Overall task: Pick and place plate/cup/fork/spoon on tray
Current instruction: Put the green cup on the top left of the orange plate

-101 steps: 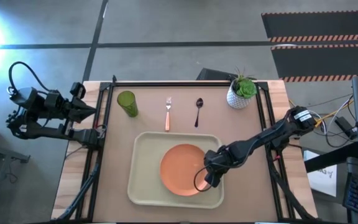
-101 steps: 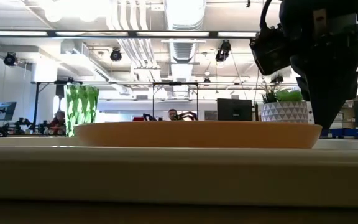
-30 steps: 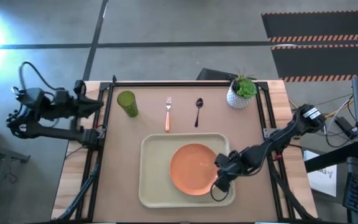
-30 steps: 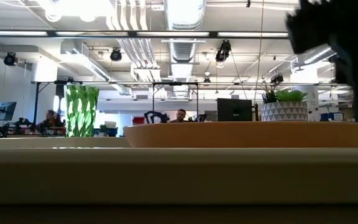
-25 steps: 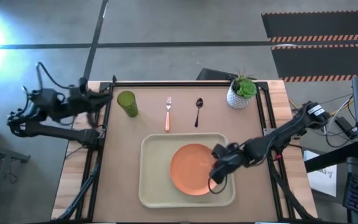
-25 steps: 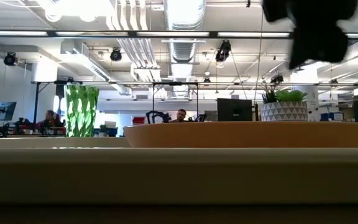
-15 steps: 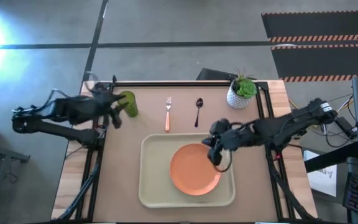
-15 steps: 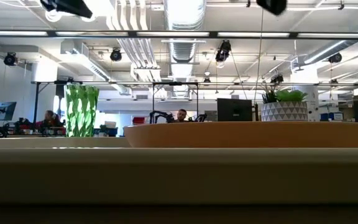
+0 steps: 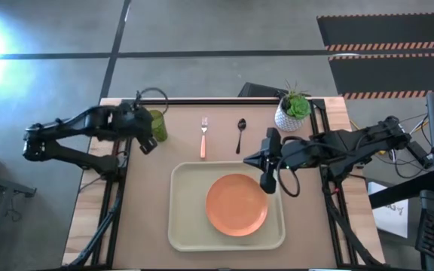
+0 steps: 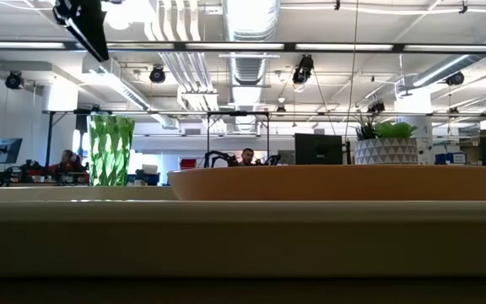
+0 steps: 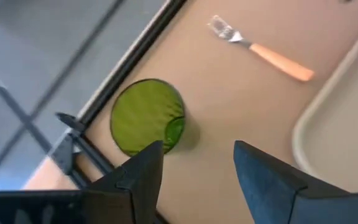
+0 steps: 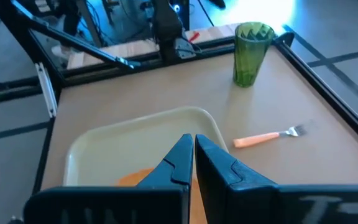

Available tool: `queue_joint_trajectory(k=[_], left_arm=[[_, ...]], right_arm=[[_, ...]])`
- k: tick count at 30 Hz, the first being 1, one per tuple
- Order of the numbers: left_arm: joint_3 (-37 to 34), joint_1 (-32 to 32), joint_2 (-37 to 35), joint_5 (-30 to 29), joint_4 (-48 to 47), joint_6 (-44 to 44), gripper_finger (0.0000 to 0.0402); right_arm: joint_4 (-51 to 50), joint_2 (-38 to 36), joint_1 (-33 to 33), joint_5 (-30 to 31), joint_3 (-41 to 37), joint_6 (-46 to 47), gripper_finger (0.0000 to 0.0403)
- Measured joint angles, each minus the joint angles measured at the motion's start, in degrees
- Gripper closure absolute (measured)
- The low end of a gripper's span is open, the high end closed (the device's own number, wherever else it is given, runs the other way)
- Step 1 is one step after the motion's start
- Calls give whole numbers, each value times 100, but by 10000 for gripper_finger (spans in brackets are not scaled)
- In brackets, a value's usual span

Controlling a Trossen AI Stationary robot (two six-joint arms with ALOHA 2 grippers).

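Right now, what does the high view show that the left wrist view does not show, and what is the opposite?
Only the high view shows the plate lying on the tray, the spoon, the potted plant and the right gripper over the tray's edge. Only the left wrist view shows the left gripper open, its fingers beside the cup. Both show the cup, the fork and part of the tray.
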Motion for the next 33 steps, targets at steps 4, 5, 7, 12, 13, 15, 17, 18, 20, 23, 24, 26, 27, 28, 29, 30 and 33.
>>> queue_joint_trajectory(k=[4,5,7,12,13,15,17,18,20,23,24,26,27,28,29,30,33], left_arm=[[304,688,56,1254,383,738,222],[320,869,56,1548,518,930,224],[324,1270,54,2172,648,1211,229],[163,2256,148,2669,354,1548,235],[139,2404,209,2671,280,1609,236],[94,2638,328,2672,212,1709,236],[87,2748,474,2675,203,1823,236],[87,2764,561,2677,189,1853,236],[87,2772,765,2681,167,1919,236],[87,2772,1088,2688,166,2107,236],[87,2772,1203,2695,163,2113,236],[87,2772,1453,2695,161,2174,236],[87,2772,1570,2695,161,2237,236],[87,2772,1679,2695,162,2280,236],[87,2772,1773,2693,159,2306,236],[89,2772,1865,2667,155,2317,236],[89,2772,2108,2454,153,2423,236]], right_arm=[[-171,38,0,-2,-22,2,394],[-237,46,2,-6,-27,2,394],[-239,90,2,-11,-37,2,394],[-308,145,2,-21,-39,4,394],[-321,149,2,-33,-39,4,394],[-315,155,2,-59,-39,5,394],[-311,153,2,-59,-39,4,394],[-311,153,2,-59,-39,4,394],[-311,153,2,-59,-39,4,394],[-306,153,2,-59,-39,4,394],[-306,153,2,-59,-39,4,394],[-306,155,2,-59,-39,4,394],[-306,155,2,-59,-39,4,394],[-306,155,2,-59,-39,6,394],[-305,155,2,-59,-39,7,394],[-306,155,2,-59,-39,7,394],[-306,155,2,-59,-39,7,394]])
